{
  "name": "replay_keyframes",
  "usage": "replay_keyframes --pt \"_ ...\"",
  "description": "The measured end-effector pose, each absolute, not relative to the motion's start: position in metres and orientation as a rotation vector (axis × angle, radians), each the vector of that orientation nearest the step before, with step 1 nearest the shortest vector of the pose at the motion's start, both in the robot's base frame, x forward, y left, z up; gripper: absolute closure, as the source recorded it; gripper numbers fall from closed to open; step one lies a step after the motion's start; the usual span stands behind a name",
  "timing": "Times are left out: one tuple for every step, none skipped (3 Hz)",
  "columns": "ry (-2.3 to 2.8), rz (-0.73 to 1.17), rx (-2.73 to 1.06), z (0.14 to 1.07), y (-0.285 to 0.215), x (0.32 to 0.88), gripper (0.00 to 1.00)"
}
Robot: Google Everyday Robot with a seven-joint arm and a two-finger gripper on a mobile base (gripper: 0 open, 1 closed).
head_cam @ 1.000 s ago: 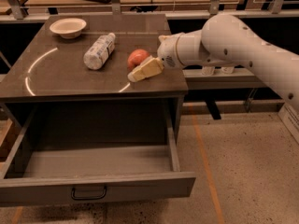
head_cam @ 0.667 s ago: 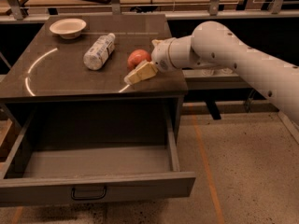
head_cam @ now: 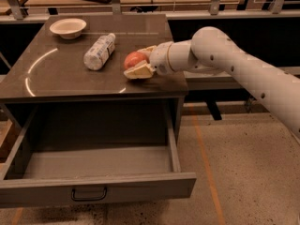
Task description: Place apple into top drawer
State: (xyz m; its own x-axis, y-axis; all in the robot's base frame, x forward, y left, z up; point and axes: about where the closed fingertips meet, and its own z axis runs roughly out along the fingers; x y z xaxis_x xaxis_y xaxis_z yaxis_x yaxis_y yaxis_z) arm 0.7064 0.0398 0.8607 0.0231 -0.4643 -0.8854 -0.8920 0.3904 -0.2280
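1. The top drawer (head_cam: 93,191) fills the lower half of the frame. It is pulled fully open and its interior is bare, so the opening step is done.
2. The cabinet top (head_cam: 61,78) spans the upper left and carries every loose item.
3. The plastic bottle (head_cam: 99,51) lies on its side, just left of my work point.
4. My gripper (head_cam: 138,61), at upper centre, is closing around the apple (head_cam: 132,58).
5. The apple rests on the cabinet top near its front right edge. Grasp, lift, carry down and release remain.
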Motion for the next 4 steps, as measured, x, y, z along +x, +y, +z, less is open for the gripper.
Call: replay_keyframes --pt "1.523 0.539 -1.283 0.895 0.038 0.683 0.69" --pt "1.467 0.618 -1.335 0.946 0.027 0.619 0.98" --pt "1.484 0.667 -1.397 0.955 0.033 0.551 1.00" --pt "1.530 0.687 -1.461 0.922 0.049 0.514 1.00"
